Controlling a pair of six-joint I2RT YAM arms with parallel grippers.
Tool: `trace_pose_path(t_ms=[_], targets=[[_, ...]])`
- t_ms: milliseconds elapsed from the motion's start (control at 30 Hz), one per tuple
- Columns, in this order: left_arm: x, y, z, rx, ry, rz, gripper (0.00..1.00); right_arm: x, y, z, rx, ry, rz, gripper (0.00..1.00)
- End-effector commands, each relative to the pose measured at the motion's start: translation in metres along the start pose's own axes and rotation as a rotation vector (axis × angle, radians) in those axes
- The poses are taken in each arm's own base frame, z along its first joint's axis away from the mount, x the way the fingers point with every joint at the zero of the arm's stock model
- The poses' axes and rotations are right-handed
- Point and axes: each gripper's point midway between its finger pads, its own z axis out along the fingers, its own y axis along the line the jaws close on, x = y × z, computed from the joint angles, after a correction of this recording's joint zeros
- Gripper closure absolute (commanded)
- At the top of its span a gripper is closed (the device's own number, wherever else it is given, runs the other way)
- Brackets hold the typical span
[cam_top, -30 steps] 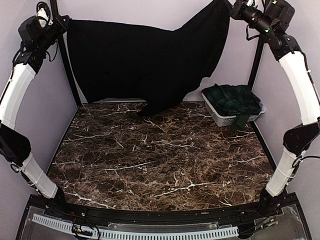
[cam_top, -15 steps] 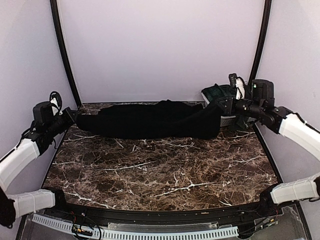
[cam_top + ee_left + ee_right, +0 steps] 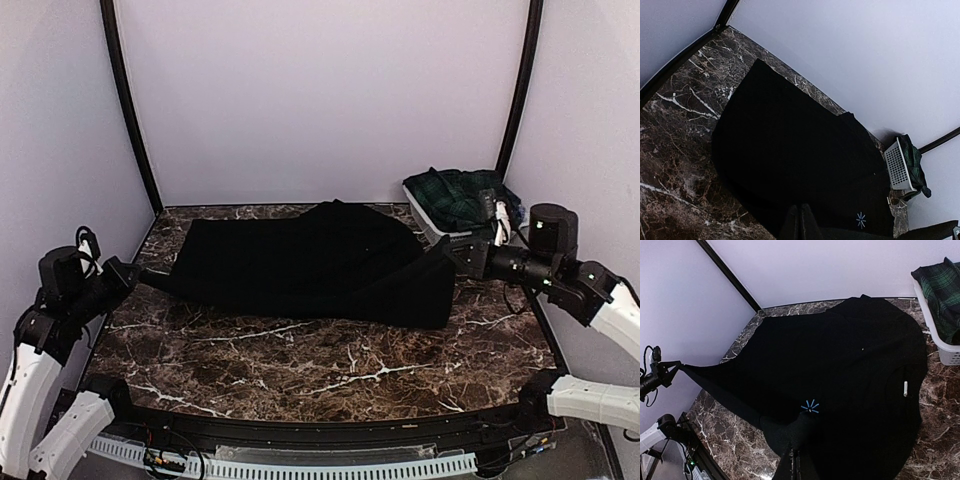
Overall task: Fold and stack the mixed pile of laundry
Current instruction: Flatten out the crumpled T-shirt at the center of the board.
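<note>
We have the black cloth (image 3: 300, 262) stretched low across the far half of the dark marble table (image 3: 300, 355), most of it lying on the stone. Our left fingers (image 3: 146, 271) are pinched shut on its left corner, just off the table's left edge, and that corner is drawn out into a narrow taut point. Our right fingers (image 3: 452, 258) are clamped on the right end, where the fabric bunches into thick folds above the table surface.

From the left wrist, the fingers (image 3: 793, 225) sit pressed together with the cloth's edge between them, and a small blue star-shaped mark (image 3: 860, 220) shows on the fabric just beside them. From the right wrist, the fingers (image 3: 793, 467) grip a gathered lump of the same cloth.

In the far right corner, the white slatted basket (image 3: 441, 231) holds the green-and-navy tartan skirt (image 3: 455, 194), heaped above the rim and close behind our right wrist.
</note>
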Motion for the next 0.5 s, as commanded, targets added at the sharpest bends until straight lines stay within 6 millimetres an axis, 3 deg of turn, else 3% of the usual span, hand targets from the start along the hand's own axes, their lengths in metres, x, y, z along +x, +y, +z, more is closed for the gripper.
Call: trace_pose_path(t_ms=[0, 133, 267, 300, 433, 467], targets=[[-0.012, -0.012, -0.027, 0.015, -0.04, -0.006, 1.0, -0.041, 0.019, -0.039, 0.003, -0.148, -0.009, 1.0], [-0.056, -0.051, -0.046, 0.055, -0.11, 0.081, 1.0, -0.092, 0.05, -0.069, -0.031, -0.245, -0.098, 1.0], [-0.105, -0.108, -0.076, 0.171, -0.189, 0.154, 1.0, -0.138, 0.08, -0.103, -0.066, -0.352, -0.181, 1.0], [-0.111, -0.113, -0.077, 0.17, -0.197, 0.173, 1.0, -0.149, 0.087, -0.113, -0.07, -0.377, -0.204, 1.0], [-0.143, -0.148, -0.111, 0.237, -0.284, 0.23, 1.0, -0.188, 0.113, -0.155, -0.081, -0.477, -0.275, 1.0], [-0.153, -0.164, -0.127, 0.28, -0.311, 0.244, 1.0, -0.196, 0.12, -0.165, -0.089, -0.498, -0.291, 1.0]])
